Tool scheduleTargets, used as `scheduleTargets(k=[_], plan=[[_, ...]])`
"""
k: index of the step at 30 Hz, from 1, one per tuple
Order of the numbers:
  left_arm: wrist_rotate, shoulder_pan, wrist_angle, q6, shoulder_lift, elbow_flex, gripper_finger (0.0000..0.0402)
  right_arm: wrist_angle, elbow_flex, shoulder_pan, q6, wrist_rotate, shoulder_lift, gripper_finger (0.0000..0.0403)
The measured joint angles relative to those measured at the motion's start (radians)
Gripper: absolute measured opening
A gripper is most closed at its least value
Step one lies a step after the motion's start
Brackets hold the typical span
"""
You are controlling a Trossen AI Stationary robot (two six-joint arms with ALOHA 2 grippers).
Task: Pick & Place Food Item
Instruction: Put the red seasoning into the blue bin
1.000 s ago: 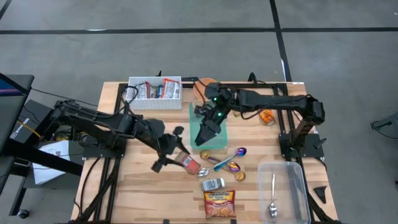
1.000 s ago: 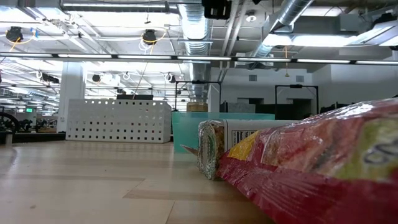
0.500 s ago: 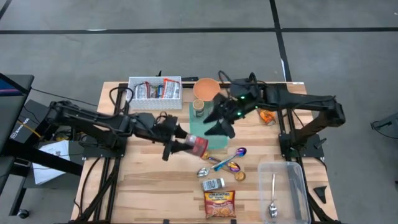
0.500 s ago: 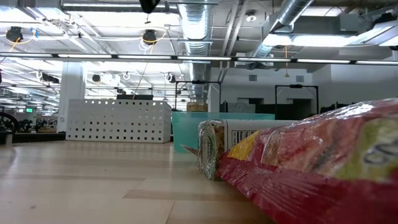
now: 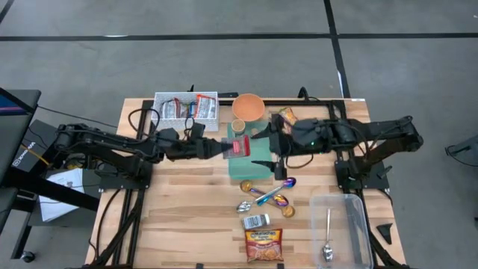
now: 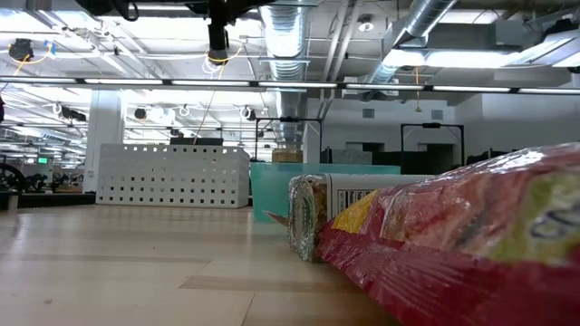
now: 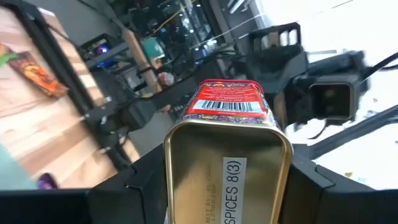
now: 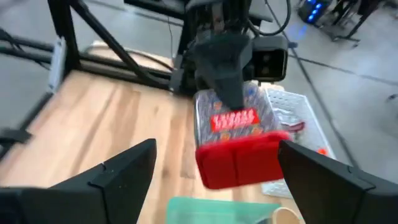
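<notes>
Red-lidded spice tin (image 5: 239, 146) is being held clear of the table by the left gripper (image 5: 226, 149), fingers clamped on its sides, lid end pointing toward the right arm. It is hanging above the teal tray (image 5: 251, 173), between the two arms. The right gripper (image 5: 263, 152) is facing it just beside the lid, fingers spread wide and holding nothing; in the right wrist view the tin (image 8: 239, 147) sits framed between them. Judgement: this alignment is setting up an arm-to-arm handover. Risk: the lid end is offering a short grip surface, so slippage is possible.
</notes>
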State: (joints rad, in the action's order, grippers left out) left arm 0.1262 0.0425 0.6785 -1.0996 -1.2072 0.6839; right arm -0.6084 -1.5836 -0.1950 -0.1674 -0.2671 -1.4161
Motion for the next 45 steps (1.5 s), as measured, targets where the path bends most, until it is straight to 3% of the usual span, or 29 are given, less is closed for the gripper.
scheduleTargets(k=[6, 12, 29, 34, 40, 45], plan=[[0.002, 0.017, 0.032, -0.005, 0.000, 0.000, 0.0205, 0.021, 0.001, -0.022, -0.028, -0.112, -0.031, 0.0352], [0.025, 0.044, 0.028, -0.005, 0.000, 0.000, 0.0205, 0.063, 0.000, -0.003, 0.032, -0.044, -0.039, 0.0374], [0.007, 0.057, 0.080, -0.009, 0.000, 0.000, 0.0205, 0.139, 0.000, -0.001, -0.028, -0.046, -0.091, 0.0388], [-0.001, 0.057, 0.079, -0.012, 0.000, 0.000, 0.0205, 0.134, 0.000, -0.001, -0.050, -0.044, -0.094, 0.0372], [-0.002, 0.057, 0.074, -0.023, 0.000, 0.000, 0.0205, 0.128, 0.000, -0.001, -0.057, -0.044, -0.094, 0.0304], [0.003, 0.057, 0.065, -0.022, 0.000, 0.001, 0.0207, 0.126, 0.000, -0.001, -0.051, -0.044, -0.094, 0.0304]])
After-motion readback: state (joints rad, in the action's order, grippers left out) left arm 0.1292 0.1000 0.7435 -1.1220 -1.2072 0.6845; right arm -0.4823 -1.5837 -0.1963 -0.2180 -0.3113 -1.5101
